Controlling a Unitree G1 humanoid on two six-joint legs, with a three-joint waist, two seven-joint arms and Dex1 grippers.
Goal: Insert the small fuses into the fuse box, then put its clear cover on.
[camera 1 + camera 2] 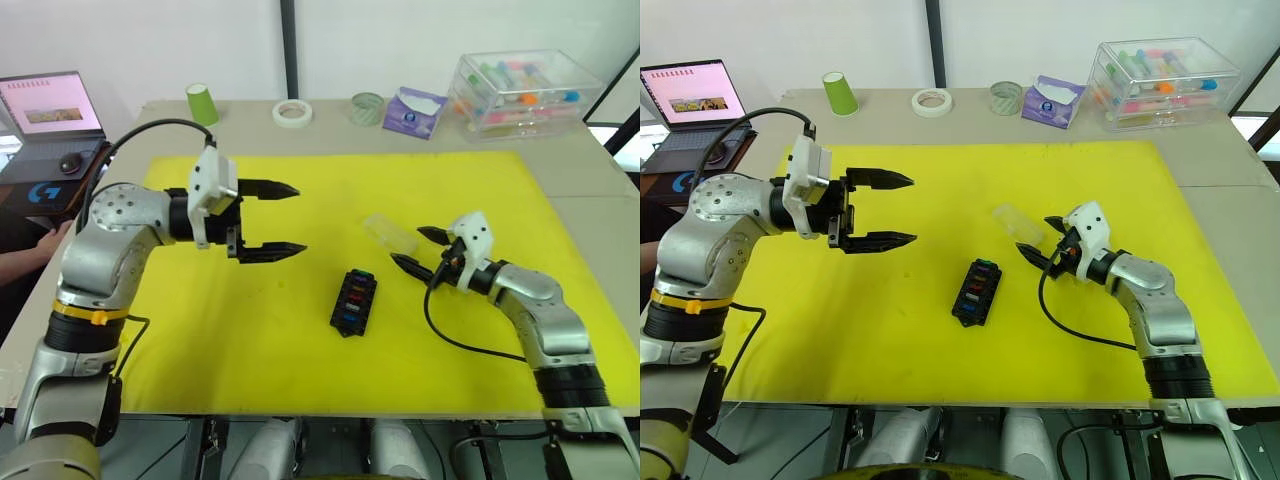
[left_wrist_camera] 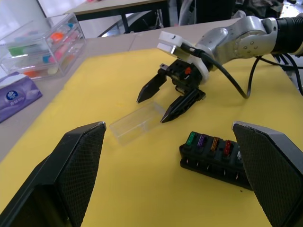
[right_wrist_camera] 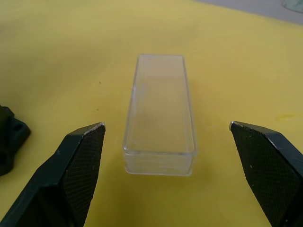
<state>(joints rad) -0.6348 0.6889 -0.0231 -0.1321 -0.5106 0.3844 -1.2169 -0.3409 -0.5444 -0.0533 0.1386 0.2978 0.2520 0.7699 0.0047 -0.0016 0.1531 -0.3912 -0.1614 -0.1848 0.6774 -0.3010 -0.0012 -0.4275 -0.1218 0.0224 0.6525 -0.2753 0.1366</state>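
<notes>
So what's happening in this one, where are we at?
The fuses already sit in the black fuse box on the yellow mat. The right pincer, open, is lined up on the clear cover, which lies on the mat apart from the box and not yet gripped. The left pincer hovers open, holding nothing.

Bright even light, soft shadows, sharp focus, no glare.

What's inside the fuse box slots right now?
Small fuses sit in the fuse box: green, purple, amber, red visible. The far end is hidden behind the left end effector's finger.
</notes>
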